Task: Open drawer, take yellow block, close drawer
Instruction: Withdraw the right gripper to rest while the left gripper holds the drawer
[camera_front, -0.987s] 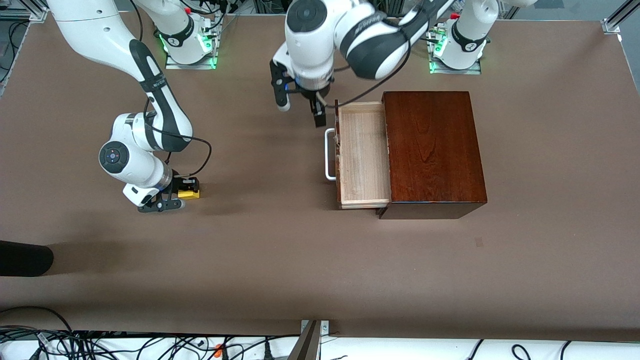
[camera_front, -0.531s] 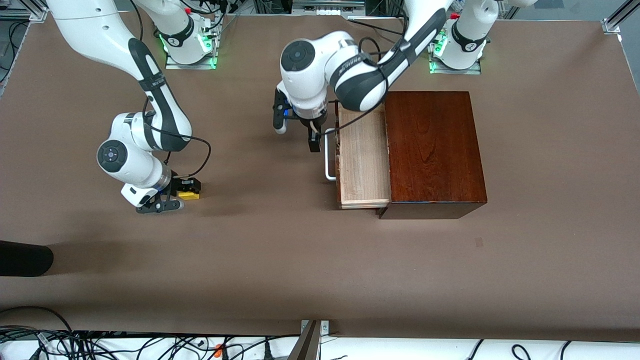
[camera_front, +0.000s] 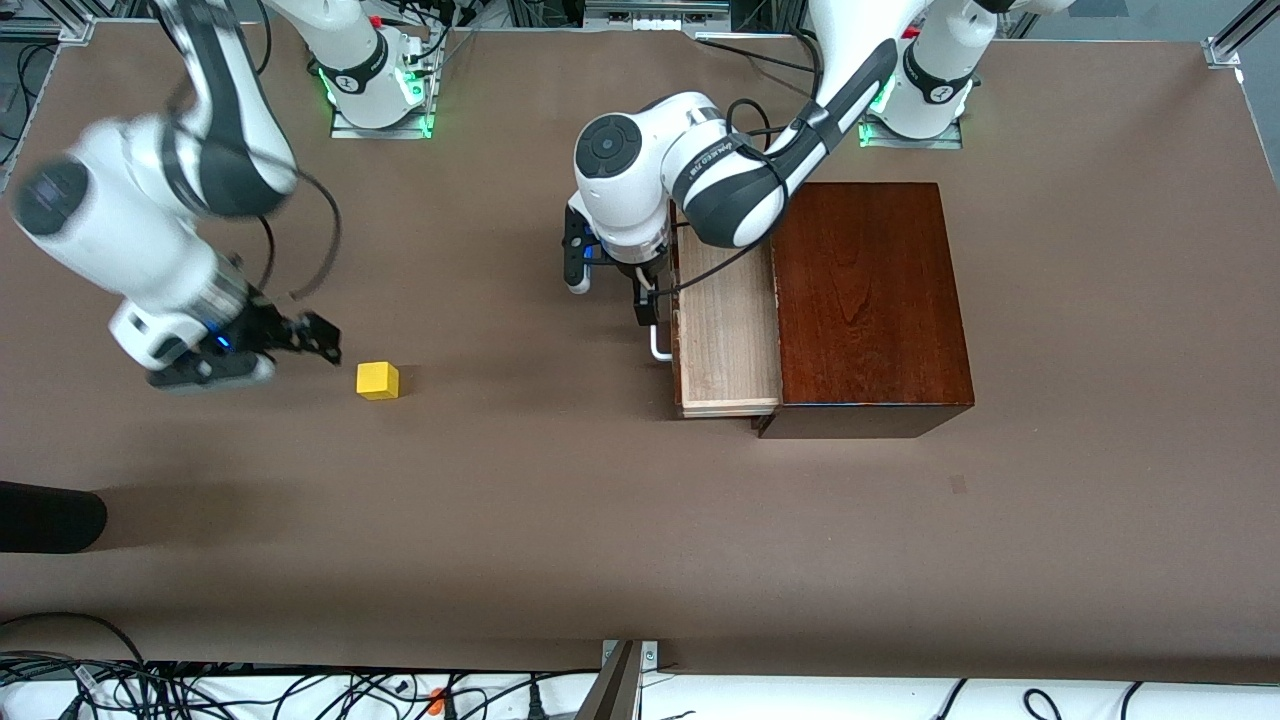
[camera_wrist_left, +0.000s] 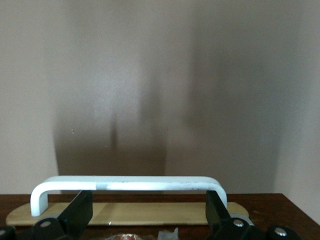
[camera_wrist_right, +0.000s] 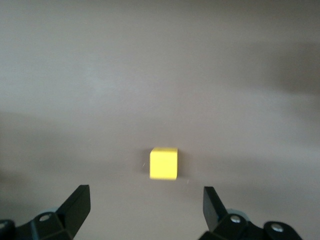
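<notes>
Front view: "FRANKA" lettering unreadable.

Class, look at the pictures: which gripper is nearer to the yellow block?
Right. The right gripper, open, is up above the table just beside the yellow block, which lies free. The left gripper, open, is at the drawer handle, much farther from it.

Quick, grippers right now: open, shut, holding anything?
Left gripper: open, empty, at the drawer handle.
Right gripper: open, empty, up over the table beside the yellow block, which sits free.
</notes>
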